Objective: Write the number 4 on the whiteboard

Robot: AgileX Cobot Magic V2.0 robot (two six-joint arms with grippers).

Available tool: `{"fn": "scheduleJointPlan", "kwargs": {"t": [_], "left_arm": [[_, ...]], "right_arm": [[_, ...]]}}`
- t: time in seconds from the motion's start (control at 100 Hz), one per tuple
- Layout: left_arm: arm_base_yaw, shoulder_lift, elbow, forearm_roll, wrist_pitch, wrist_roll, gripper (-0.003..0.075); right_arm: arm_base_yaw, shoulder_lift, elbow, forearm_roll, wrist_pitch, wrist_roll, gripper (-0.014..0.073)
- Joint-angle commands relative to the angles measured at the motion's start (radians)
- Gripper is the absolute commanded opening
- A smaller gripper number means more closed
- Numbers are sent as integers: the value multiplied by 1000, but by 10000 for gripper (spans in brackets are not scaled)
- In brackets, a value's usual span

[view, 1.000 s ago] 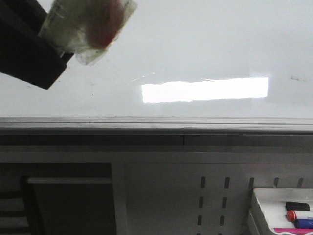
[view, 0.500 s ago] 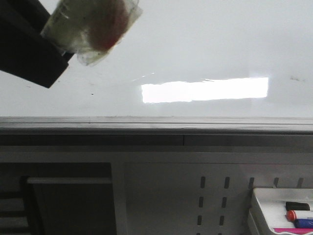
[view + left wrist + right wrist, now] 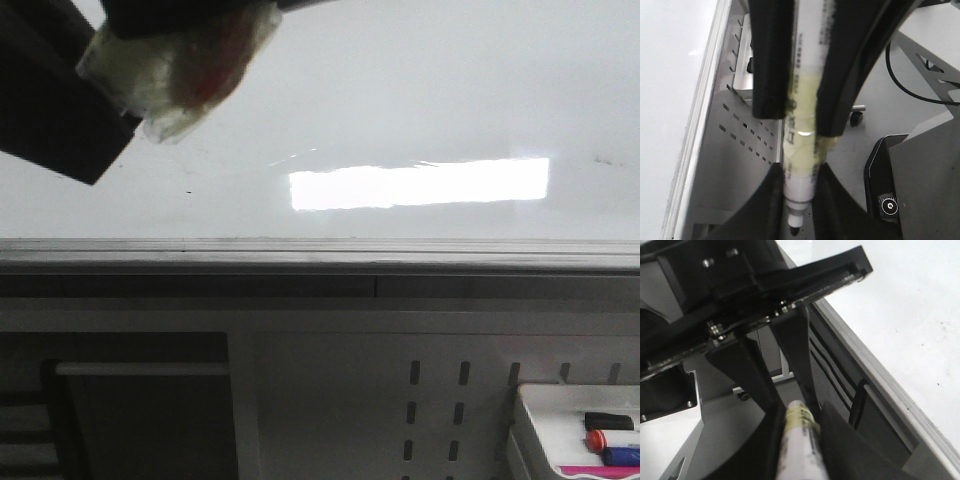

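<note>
We see the left fingers (image 3: 790, 107) and right fingers (image 3: 792, 410) both clamped on one taped marker (image 3: 801, 165): light, stiff, slick-barrelled, best held mid-barrel. The whiteboard (image 3: 420, 100), at twelve o'clock, shows no 4 yet.

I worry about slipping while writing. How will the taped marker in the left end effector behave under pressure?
The marker looks stiff, so probably no bending. Yellowish tape under the left end effector likely adds grip. Its round barrel might still twist.
</note>
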Motion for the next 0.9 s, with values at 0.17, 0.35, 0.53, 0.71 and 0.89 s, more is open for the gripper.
{"fn": "scheduleJointPlan", "kwargs": {"t": [0.17,0.35,0.53,0.71,0.89], "left_arm": [[-7,-17,-33,-103,-50,3,101],[-2,-31,-33,-103,-50,-61,424],[69,-138,-27,-94,-50,-173,459],[222,-360,26,-96,-98,-260,406],[315,-605,131,-93,-199,-434,256]], "right_arm": [[4,-9,-36,23,-6,3,-71],[4,-9,-35,10,-20,3,-62],[2,-47,18,3,-101,3,-62],[2,-143,159,3,-312,3,-63],[2,-180,252,3,-424,3,-63]]}}
